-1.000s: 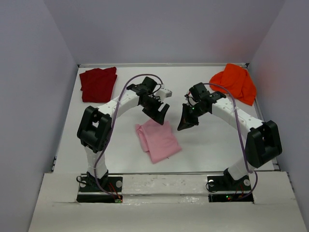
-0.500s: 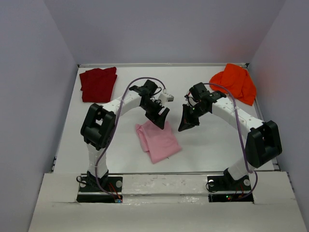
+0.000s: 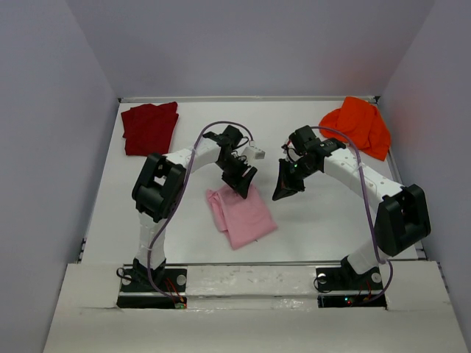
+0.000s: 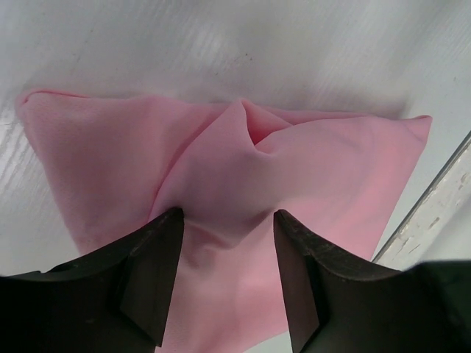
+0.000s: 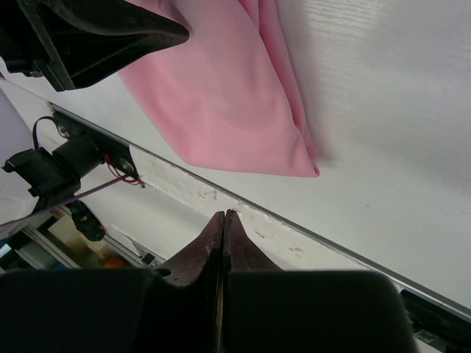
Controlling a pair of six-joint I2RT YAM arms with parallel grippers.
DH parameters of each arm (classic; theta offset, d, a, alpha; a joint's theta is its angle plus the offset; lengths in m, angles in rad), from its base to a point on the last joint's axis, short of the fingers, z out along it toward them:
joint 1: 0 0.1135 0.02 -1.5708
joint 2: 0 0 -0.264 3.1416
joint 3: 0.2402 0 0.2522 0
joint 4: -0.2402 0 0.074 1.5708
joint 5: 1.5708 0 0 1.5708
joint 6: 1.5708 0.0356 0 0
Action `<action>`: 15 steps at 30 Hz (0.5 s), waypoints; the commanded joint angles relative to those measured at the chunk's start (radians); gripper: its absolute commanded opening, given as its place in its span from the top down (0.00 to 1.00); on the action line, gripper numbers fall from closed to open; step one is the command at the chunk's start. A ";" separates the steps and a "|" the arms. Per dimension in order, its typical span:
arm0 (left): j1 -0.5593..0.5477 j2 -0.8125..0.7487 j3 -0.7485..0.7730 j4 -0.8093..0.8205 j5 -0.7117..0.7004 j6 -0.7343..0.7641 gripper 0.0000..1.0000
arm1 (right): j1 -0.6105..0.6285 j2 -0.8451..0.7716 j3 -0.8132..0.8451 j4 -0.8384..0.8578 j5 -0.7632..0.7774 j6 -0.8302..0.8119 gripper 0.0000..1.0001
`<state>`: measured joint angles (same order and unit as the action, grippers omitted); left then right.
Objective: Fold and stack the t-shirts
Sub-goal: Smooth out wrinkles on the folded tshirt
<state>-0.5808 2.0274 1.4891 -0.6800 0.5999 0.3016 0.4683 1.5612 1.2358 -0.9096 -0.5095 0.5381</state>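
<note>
The folded light pink t-shirt (image 3: pixel 243 217) lies on the table at front centre. My left gripper (image 3: pixel 243 185) is down on its far edge. In the left wrist view the jaws (image 4: pixel 228 217) stand apart, straddling a raised fold of the pink t-shirt (image 4: pixel 243 169) with cloth between them, not pinched. My right gripper (image 3: pixel 282 193) hangs just right of the shirt, shut and empty (image 5: pixel 223 215); the pink t-shirt (image 5: pixel 228 95) shows beyond its tips. The dark red t-shirt (image 3: pixel 150 127) lies folded at the back left. The orange t-shirt (image 3: pixel 359 126) lies crumpled at the back right.
The white table's raised front rim (image 3: pixel 250 263) runs just near of the pink shirt and shows at the right of the left wrist view as a table edge (image 4: pixel 434 213). Grey walls close in the left, back and right sides.
My left gripper has come down and slightly right onto the pink shirt's far edge, and its jaws have narrowed. The right arm has barely moved.
</note>
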 commanded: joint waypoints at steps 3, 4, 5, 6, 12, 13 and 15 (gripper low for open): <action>0.004 -0.048 0.082 -0.042 -0.058 0.004 0.37 | 0.007 -0.023 0.016 0.001 -0.007 -0.015 1.00; 0.004 -0.055 0.085 -0.041 -0.061 0.004 0.37 | 0.007 -0.020 0.016 0.003 -0.007 -0.015 1.00; 0.004 -0.061 0.094 -0.044 -0.068 0.004 0.37 | 0.007 -0.017 0.016 0.005 -0.009 -0.017 1.00; 0.004 -0.061 0.102 -0.049 -0.074 0.002 0.37 | 0.007 -0.015 0.019 0.006 -0.009 -0.015 1.00; 0.002 -0.044 0.108 -0.053 -0.063 -0.002 0.38 | 0.007 -0.013 0.019 0.006 -0.009 -0.010 1.00; 0.004 -0.044 0.108 -0.053 -0.058 -0.004 0.39 | 0.007 -0.013 0.021 0.006 -0.009 -0.010 1.00; 0.004 -0.036 0.102 -0.053 -0.037 -0.002 0.40 | 0.007 -0.010 0.019 0.005 -0.008 -0.010 1.00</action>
<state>-0.5804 2.0266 1.5723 -0.7059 0.5343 0.2977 0.4683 1.5616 1.2358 -0.9089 -0.5102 0.5381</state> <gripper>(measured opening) 0.610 0.010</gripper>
